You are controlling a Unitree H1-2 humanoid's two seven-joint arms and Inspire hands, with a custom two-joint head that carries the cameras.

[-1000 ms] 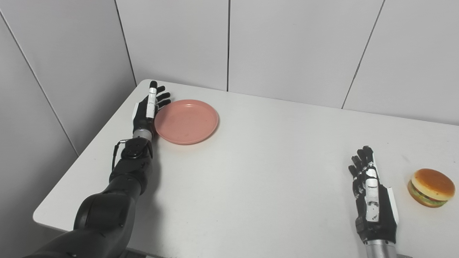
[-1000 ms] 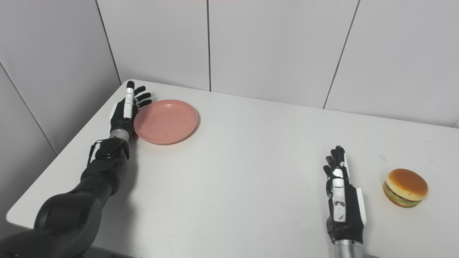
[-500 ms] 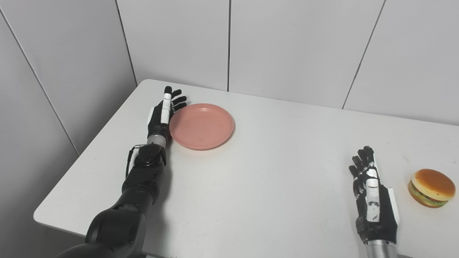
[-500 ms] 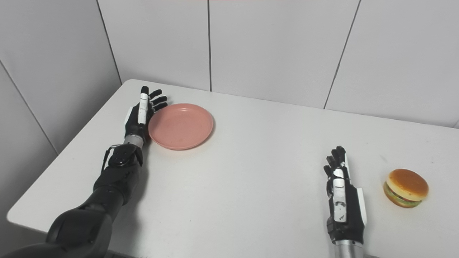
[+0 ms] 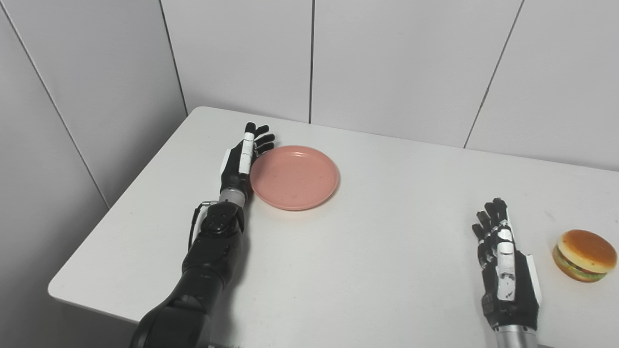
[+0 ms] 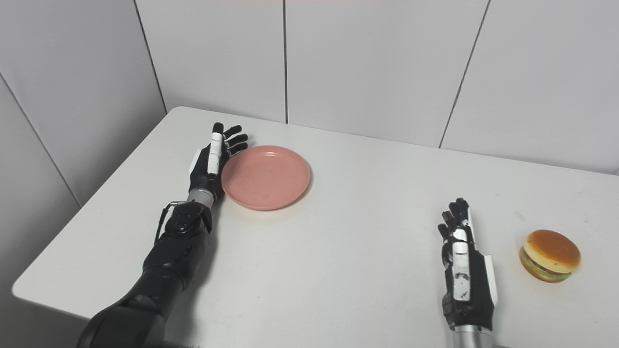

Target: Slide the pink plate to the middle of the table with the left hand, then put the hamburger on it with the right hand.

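Observation:
A round pink plate (image 5: 295, 177) lies flat on the white table (image 5: 367, 241), left of its middle. My left hand (image 5: 240, 159) stands edge-on against the plate's left rim, fingers stretched out and apart, holding nothing. The hamburger (image 5: 584, 248), with a brown bun and green lettuce, sits at the right edge of the table. My right hand (image 5: 504, 263) rests open near the front, a short way left of the hamburger and apart from it.
Grey wall panels (image 5: 396, 58) close off the back and the left side. The table's left edge (image 5: 121, 203) runs to the left of my left forearm (image 5: 213, 241). Bare tabletop lies between the plate and my right hand.
My left hand has pushed the pink plate to the right and slightly toward me across both earlier frames. The right hand and hamburger have stayed put.

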